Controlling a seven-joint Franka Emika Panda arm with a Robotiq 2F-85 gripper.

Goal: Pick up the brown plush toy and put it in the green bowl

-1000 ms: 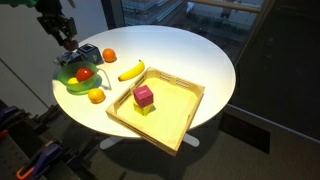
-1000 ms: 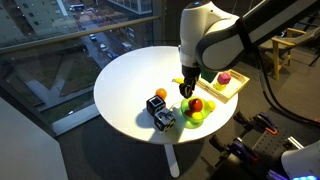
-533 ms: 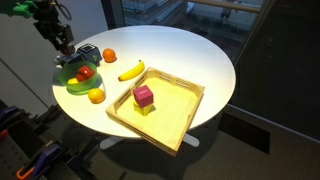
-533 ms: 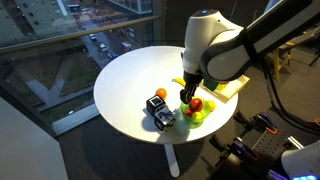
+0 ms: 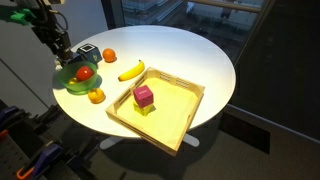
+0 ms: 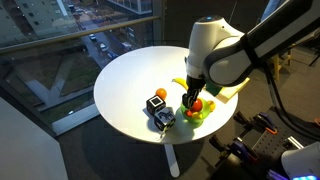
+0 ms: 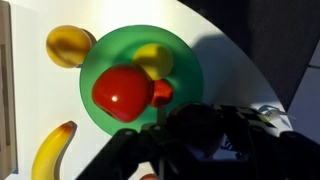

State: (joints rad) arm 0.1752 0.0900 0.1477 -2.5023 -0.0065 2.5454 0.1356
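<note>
The green bowl (image 5: 70,84) (image 6: 203,118) (image 7: 108,48) sits near the round table's edge and holds a red fruit (image 7: 124,92), a yellow fruit (image 7: 154,59) and a small red piece (image 7: 163,93). My gripper (image 5: 62,47) (image 6: 190,97) (image 7: 196,136) hangs just above the bowl's rim, shut on the brown plush toy (image 7: 194,126). In the wrist view the toy is a dark round lump between the black fingers, partly over the bowl's edge. In both exterior views the toy is too dark and small to make out.
A black-and-white cube (image 5: 88,50) (image 7: 272,116) lies beside the bowl. Two orange fruits (image 5: 109,55) (image 5: 96,96) and a banana (image 5: 131,70) (image 7: 48,152) lie close by. A square wooden tray (image 5: 175,115) holds a magenta block (image 5: 144,95). The table edge is near.
The gripper, still shut on the toy, has moved slightly lower and closer over the green bowl. Everything else stayed in place.
</note>
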